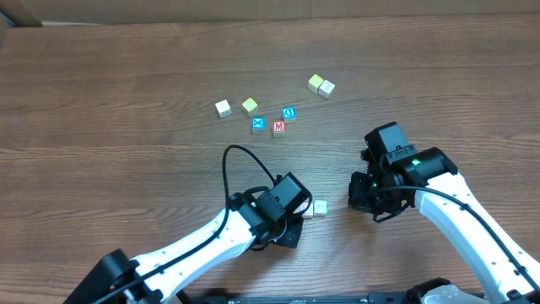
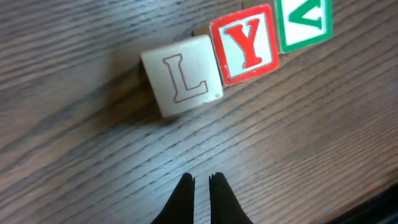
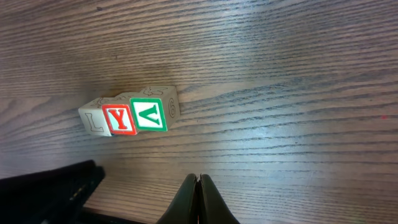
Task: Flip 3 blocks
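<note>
Three wooden alphabet blocks sit in one touching row on the wood-grain table (image 1: 101, 84), between the two arms: pale L block (image 2: 182, 78), red Y block (image 2: 247, 45), green V block (image 2: 305, 22). Left gripper (image 2: 200, 183) is pressed together and empty, just short of the L block; right gripper (image 3: 199, 183) is likewise pressed together and empty, near the V block. Seven further cubes lie well apart beyond, including blue X cube (image 1: 258, 125), red M cube (image 1: 278, 128) and blue D cube (image 1: 288, 112).
</note>
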{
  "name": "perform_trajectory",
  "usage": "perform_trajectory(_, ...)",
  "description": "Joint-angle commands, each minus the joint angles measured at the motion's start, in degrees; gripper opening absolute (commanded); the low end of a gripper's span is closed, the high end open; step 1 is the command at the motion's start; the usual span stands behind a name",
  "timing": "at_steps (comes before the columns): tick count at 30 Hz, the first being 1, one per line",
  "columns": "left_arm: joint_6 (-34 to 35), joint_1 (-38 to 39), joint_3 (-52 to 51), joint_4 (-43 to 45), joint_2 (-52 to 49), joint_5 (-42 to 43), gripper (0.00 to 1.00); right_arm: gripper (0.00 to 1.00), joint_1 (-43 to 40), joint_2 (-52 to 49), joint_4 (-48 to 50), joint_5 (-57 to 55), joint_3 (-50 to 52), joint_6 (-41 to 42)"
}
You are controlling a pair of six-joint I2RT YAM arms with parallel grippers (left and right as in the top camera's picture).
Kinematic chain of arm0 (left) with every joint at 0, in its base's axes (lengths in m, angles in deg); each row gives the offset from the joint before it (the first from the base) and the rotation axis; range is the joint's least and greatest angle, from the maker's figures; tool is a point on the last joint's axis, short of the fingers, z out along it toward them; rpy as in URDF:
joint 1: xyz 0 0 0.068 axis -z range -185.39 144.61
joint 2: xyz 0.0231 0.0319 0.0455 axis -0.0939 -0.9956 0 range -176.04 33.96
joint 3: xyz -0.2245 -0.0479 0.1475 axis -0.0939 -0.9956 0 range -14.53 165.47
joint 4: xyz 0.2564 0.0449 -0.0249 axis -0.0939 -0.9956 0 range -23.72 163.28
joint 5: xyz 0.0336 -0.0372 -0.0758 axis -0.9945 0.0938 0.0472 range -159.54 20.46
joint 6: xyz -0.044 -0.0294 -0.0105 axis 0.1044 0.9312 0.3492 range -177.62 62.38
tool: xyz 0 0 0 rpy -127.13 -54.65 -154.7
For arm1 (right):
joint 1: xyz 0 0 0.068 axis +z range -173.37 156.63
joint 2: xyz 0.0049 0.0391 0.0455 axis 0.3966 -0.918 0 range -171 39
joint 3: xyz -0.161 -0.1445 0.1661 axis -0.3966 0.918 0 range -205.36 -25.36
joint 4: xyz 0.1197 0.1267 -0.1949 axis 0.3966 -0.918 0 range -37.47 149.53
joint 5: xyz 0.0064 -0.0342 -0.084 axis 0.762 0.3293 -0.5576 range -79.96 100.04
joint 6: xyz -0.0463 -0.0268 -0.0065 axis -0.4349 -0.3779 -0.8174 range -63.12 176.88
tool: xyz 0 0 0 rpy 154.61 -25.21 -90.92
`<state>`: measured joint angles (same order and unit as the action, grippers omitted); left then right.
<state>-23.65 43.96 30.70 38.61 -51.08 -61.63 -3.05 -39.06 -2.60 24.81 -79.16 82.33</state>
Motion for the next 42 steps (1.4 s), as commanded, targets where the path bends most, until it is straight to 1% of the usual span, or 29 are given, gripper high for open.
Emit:
perform_trajectory(1,1.9,0.2,-0.9,0.9,-3.1,0.0,0.04,0.04,0.2,0.2,0.3,-0.3,0.2,0.1)
perform_trajectory(5,1.9,0.2,-0.9,2.0,-4.7,0.3,0.04,0.04,0.2,0.2,0.3,-0.3,0.2,0.1)
perform_trajectory(14,2.7,0.0,-0.9,2.2,-4.7,0.5,0.04,0.04,0.2,0.2,0.4,-0.3,0.2,0.1)
perform_trajectory(20,6.8,-0.6,-0.9,3.8,-4.7,0.5,0.04,0.04,0.2,0.2,0.3,-0.3,0.2,0.1)
perform_trajectory(25,8.8,-0.6,-0.9,4.8,-4.7,0.6,0.04,0.04,0.2,0.2,0.0,-0.1,0.2,0.1)
perform_trajectory(42,10.4,-0.6,-0.9,6.3,-6.1,0.6,0.04,0.04,0.2,0.2,-0.3,-0.1,0.2,0.1)
